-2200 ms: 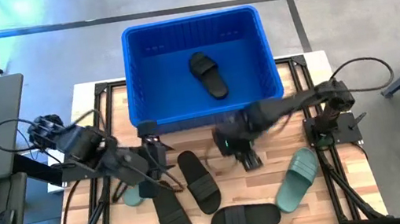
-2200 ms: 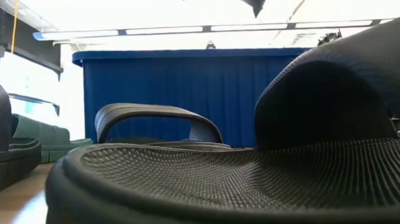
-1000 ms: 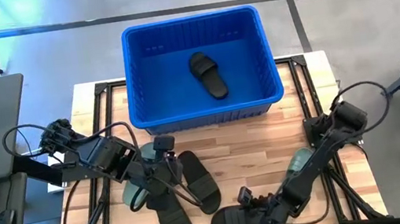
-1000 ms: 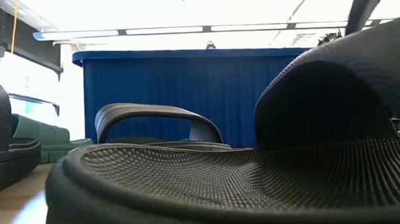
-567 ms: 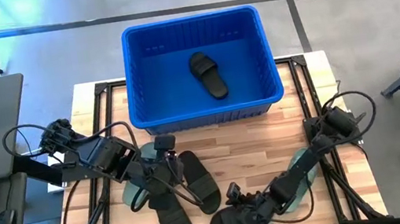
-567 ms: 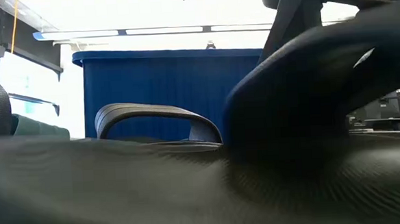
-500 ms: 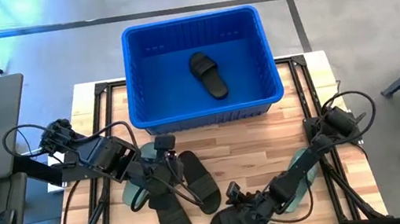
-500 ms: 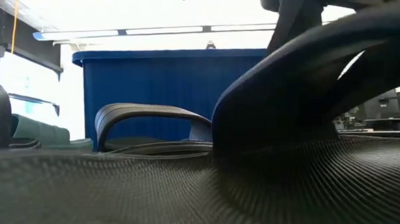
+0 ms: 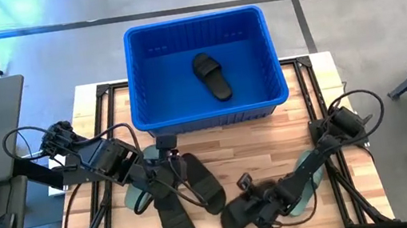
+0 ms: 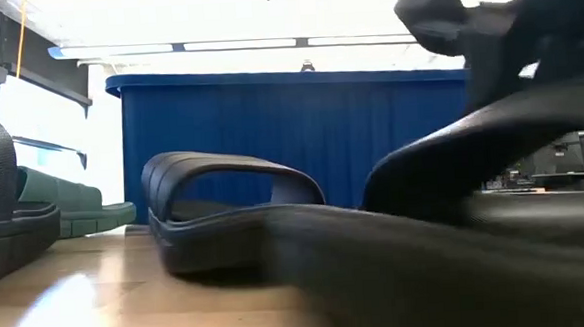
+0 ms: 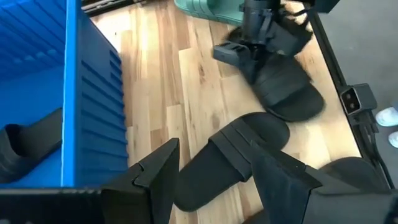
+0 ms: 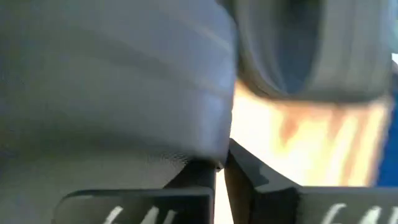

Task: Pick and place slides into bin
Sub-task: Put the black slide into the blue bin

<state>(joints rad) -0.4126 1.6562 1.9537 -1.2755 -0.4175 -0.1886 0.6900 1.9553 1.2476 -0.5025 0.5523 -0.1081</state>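
Right gripper (image 9: 250, 201) at table's 6 o'clock, fingers pinched on black slide (image 9: 239, 215); slide partly lifted off wood. Left gripper (image 9: 165, 171) at 8 o'clock over another black slide (image 9: 200, 181), fingers spread, nothing held. Bin (image 9: 205, 112) at 12 o'clock, one black slide (image 9: 212, 75) inside. Judgement: raise carried slide clear of bin's near rim before swinging toward 12; the grip may slip, so move gently. No readable brand, label or writing anywhere
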